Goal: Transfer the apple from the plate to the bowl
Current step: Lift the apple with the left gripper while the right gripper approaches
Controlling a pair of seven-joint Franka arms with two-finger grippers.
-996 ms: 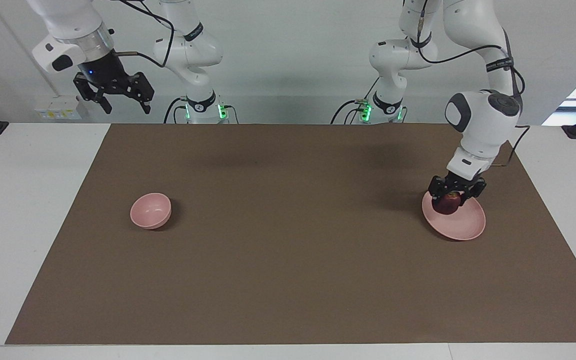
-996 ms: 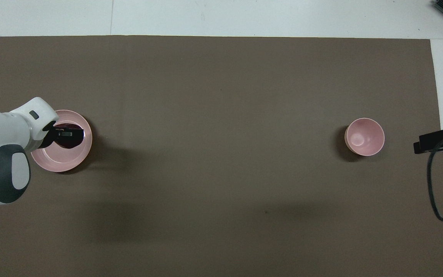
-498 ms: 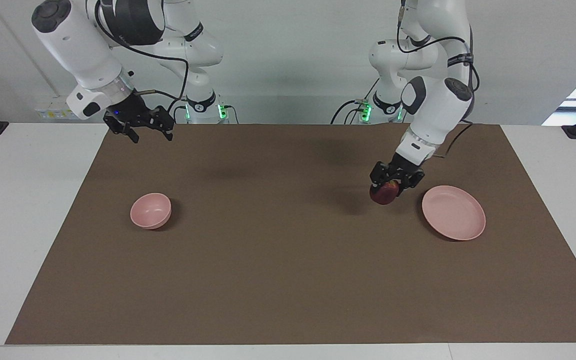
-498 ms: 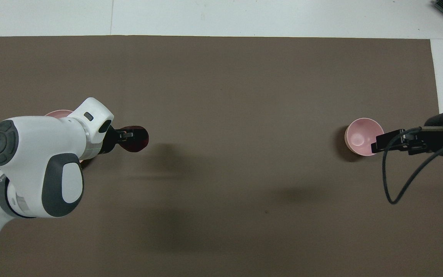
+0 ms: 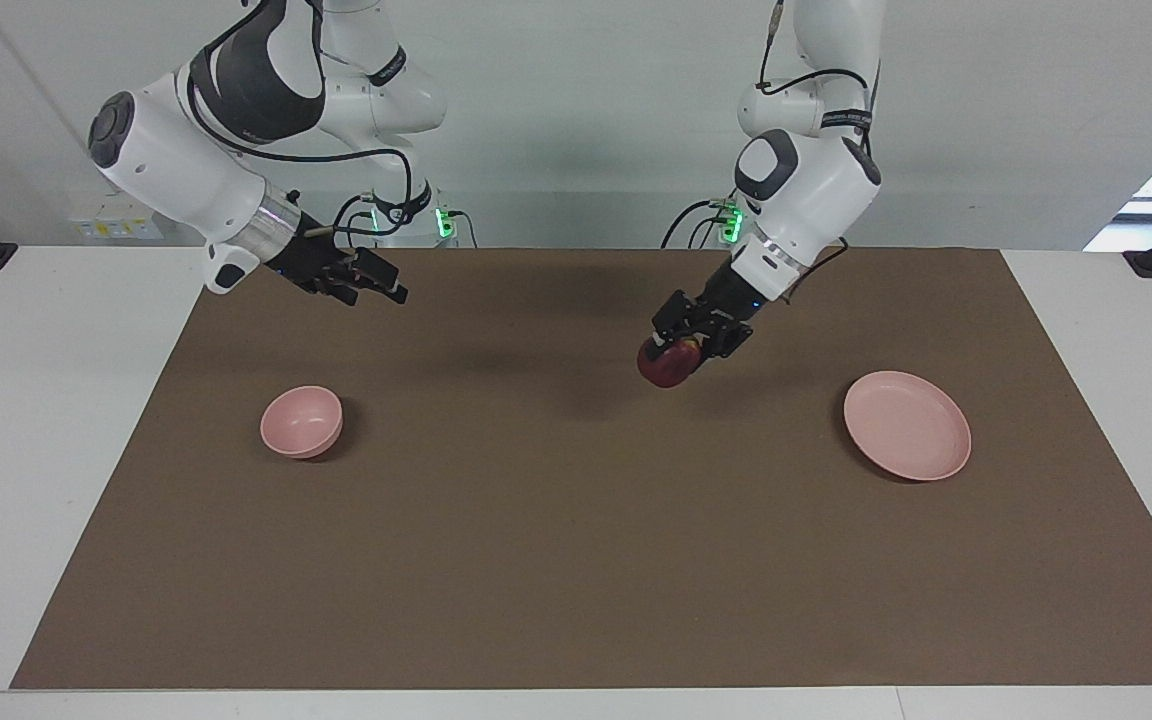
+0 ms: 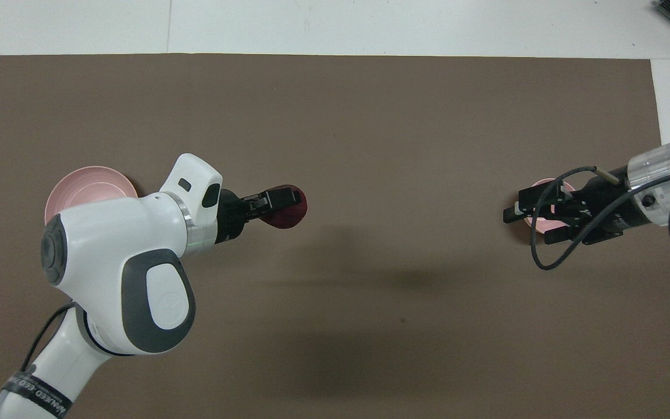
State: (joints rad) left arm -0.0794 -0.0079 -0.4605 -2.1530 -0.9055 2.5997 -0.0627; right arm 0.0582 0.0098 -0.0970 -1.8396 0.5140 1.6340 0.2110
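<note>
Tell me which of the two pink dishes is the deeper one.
The bowl, toward the right arm's end of the table, is the deeper one: small and narrow with high walls. The plate, toward the left arm's end, is wide and shallow.

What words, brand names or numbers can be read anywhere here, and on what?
Band on the left arm: white lettering, too blurred to read.
Bands on both arms in the facing view: lettering too small to read.
Apple, plate, bowl, brown mat: no text.
</note>
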